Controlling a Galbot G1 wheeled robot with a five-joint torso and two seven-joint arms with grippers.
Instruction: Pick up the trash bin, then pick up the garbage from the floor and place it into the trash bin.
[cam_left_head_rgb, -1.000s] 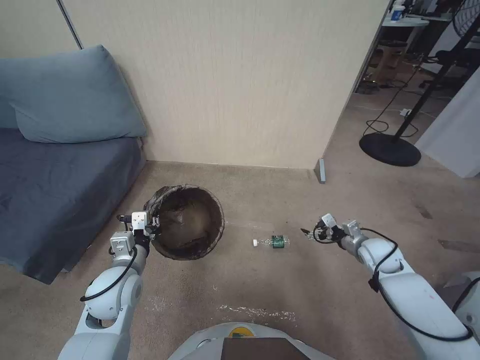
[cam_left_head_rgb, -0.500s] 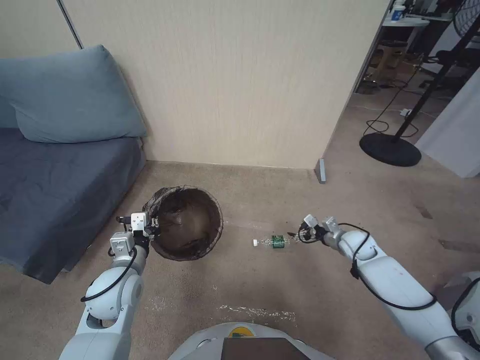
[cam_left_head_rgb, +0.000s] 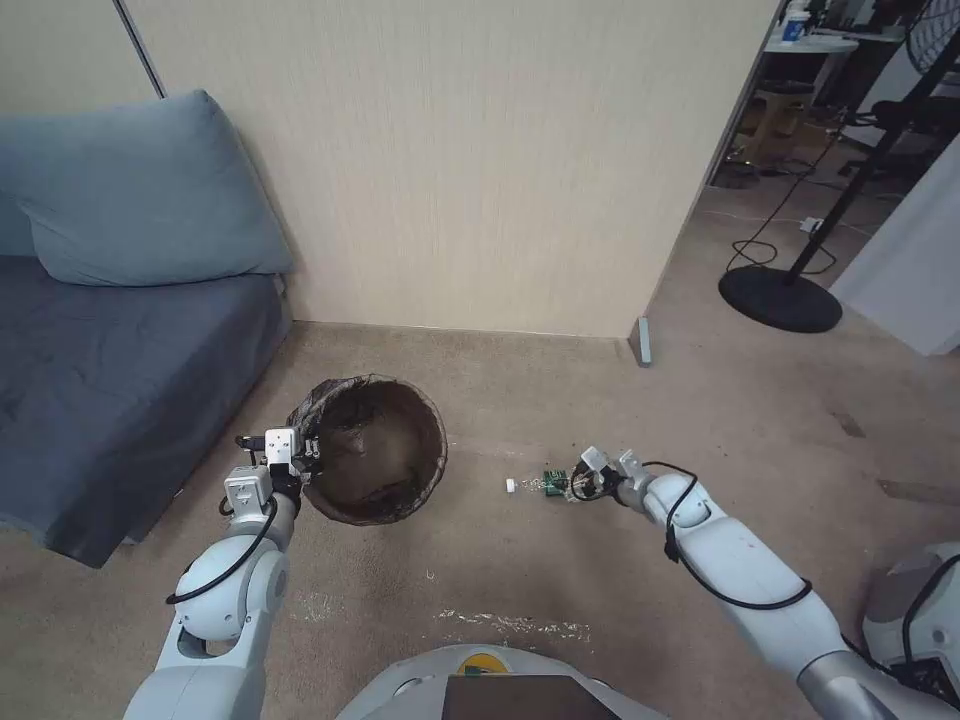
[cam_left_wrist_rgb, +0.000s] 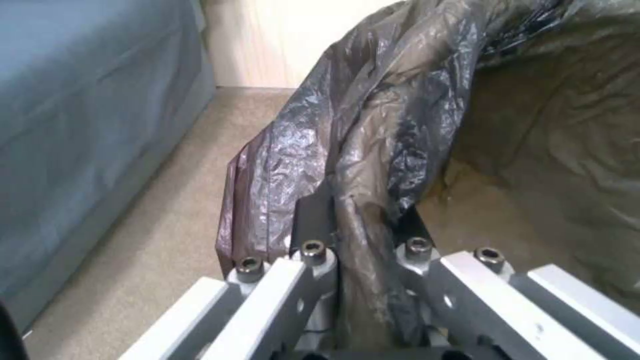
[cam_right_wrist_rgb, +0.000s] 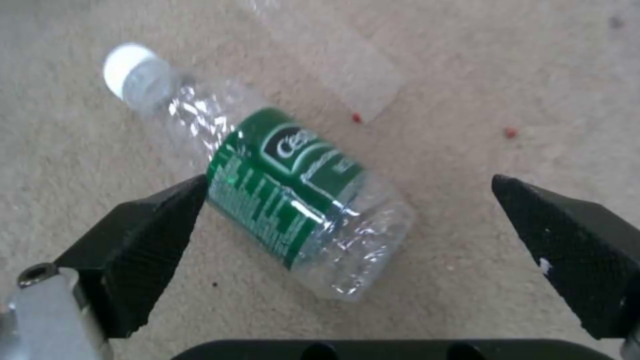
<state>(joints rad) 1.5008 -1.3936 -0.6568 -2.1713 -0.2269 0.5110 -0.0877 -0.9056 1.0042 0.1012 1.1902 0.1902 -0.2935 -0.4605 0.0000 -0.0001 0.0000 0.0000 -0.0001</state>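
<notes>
Two grippers are at work over the floor (cam_left_head_rgb: 560, 570), a beige carpet with a pale tape line near the robot's base. On the robot's left, the left gripper (cam_left_head_rgb: 308, 460) is clamped on the left rim of the bin (cam_left_head_rgb: 375, 448); the left wrist view shows its fingers (cam_left_wrist_rgb: 313, 225) pinching a fold of the crinkly dark bag (cam_left_wrist_rgb: 373, 125) that lines it. The bin stands beside a blue sofa (cam_left_head_rgb: 110, 390), its mouth tipped toward the robot. To the right, the right gripper (cam_left_head_rgb: 572, 484) is low over the bottle (cam_left_head_rgb: 540, 484), its black fingers (cam_right_wrist_rgb: 143, 240) spread wide on either side of the base end, the left finger at or nearly touching the label. The bottle (cam_right_wrist_rgb: 267, 175) lies on its side, clear and crumpled, with a white cap and a green label (cam_right_wrist_rgb: 287, 185) whose white writing seems to begin "Ce"; the rest is unreadable. Farther off, a fan stand (cam_left_head_rgb: 780, 298) sits past the wall's corner.
</notes>
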